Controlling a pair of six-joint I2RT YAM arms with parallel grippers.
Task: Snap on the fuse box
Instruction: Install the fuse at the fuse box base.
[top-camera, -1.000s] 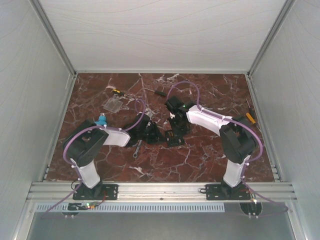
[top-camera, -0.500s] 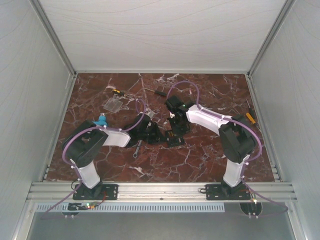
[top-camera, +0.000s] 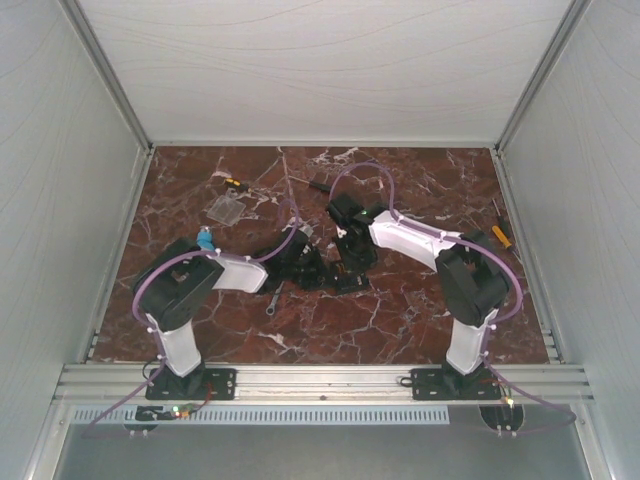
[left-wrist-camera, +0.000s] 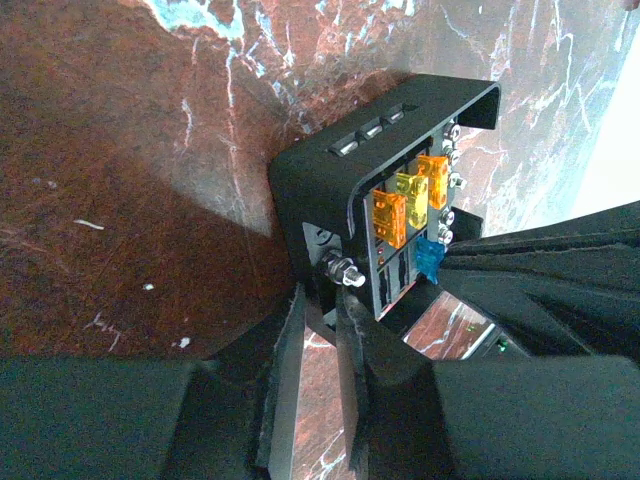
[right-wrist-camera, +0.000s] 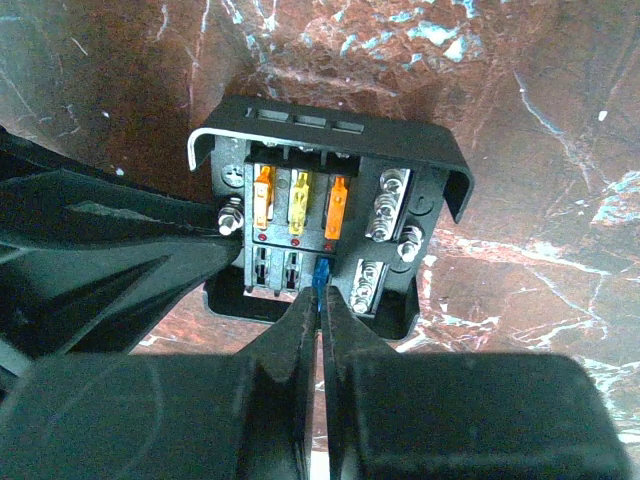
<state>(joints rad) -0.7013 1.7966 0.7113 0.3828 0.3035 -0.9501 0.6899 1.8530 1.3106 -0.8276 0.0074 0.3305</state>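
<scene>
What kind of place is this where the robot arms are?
Probably a robot test booth: white walls box in a marble table, and both arms are bolted to a metal rail.

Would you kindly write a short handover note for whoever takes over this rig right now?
Left tool: clamped on the fuse box at its corner by the bolt, apparently steadying it.
Right tool: shut on a blue fuse at the box's lower row.
Done: three orange and yellow fuses sit in the upper row.
Left: seat the blue fuse and release it. Then fetch the clear cover, which lies apart at the far left, and snap it on.
</scene>
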